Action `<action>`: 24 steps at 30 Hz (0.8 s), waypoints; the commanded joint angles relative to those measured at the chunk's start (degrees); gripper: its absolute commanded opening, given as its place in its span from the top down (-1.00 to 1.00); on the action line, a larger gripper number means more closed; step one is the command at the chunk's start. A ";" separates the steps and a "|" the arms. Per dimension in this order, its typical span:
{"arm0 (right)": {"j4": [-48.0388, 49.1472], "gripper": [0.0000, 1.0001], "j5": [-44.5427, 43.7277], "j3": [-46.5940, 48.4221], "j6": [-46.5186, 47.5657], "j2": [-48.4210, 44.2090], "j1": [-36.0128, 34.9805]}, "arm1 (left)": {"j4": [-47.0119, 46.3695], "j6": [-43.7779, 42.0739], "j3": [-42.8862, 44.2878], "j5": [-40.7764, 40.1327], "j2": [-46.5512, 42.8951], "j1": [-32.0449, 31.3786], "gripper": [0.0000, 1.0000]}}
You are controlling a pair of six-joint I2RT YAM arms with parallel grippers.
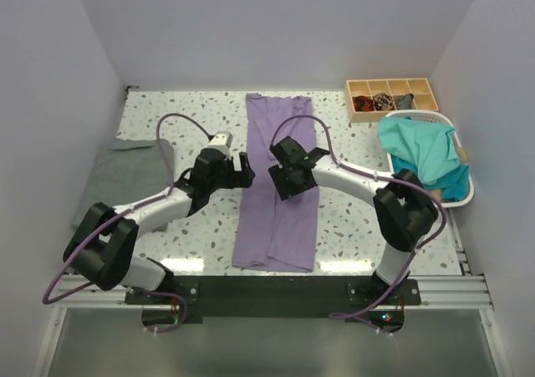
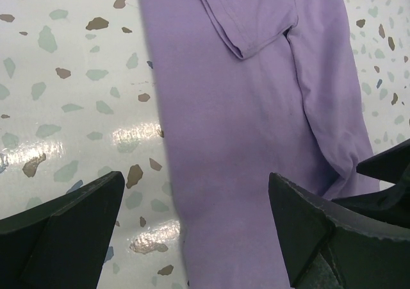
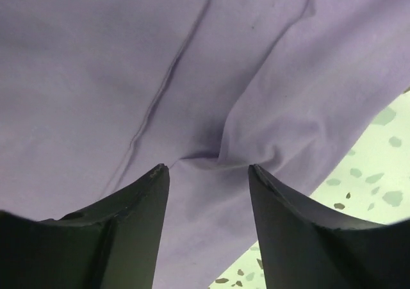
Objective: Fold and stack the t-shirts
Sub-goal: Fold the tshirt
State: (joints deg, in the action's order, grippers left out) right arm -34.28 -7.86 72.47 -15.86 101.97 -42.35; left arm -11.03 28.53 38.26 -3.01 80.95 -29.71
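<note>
A lavender t-shirt [image 1: 276, 201] lies folded into a long narrow strip down the middle of the table. My left gripper [image 1: 247, 168] is open at the strip's left edge, straddling cloth and bare table [image 2: 195, 177]. My right gripper [image 1: 278, 182] hovers low over the strip with its jaws apart, and a small pucker of lavender cloth [image 3: 192, 65] sits between the fingertips [image 3: 208, 167]; nothing is pinched. The left wrist view shows a sleeve folded in on the lavender shirt [image 2: 243, 129]. A grey t-shirt [image 1: 125, 172] lies flat at the left edge. Teal t-shirts [image 1: 422, 151] are heaped in the basket.
A white plastic basket [image 1: 435, 118] stands at the right edge. Behind it is a wooden compartment tray [image 1: 401, 82] holding small dark items. Speckled tabletop [image 1: 192, 118] shows on both sides of the strip. Walls close in the left, back and right.
</note>
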 commanded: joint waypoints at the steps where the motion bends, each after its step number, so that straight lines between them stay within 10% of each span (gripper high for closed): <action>1: -1.57 -0.22 -3.72 -0.83 -0.84 -2.82 -0.28 | 0.48 -0.06 2.43 0.28 0.00 -0.26 -1.00; 9: -7.72 -0.25 -2.08 -3.29 -2.24 -11.62 -1.07 | 4.78 0.91 -0.72 0.55 -7.55 -2.27 -1.00; 24: -10.10 -0.08 -7.52 -9.18 -13.85 -10.92 -24.43 | 10.94 7.50 -5.13 -12.10 -14.67 -7.11 -1.00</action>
State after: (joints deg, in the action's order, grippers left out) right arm -42.06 -11.25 64.03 -24.69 90.70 -62.76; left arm -1.34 33.54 33.19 -8.95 69.36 -36.47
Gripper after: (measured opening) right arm 0.548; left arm 0.997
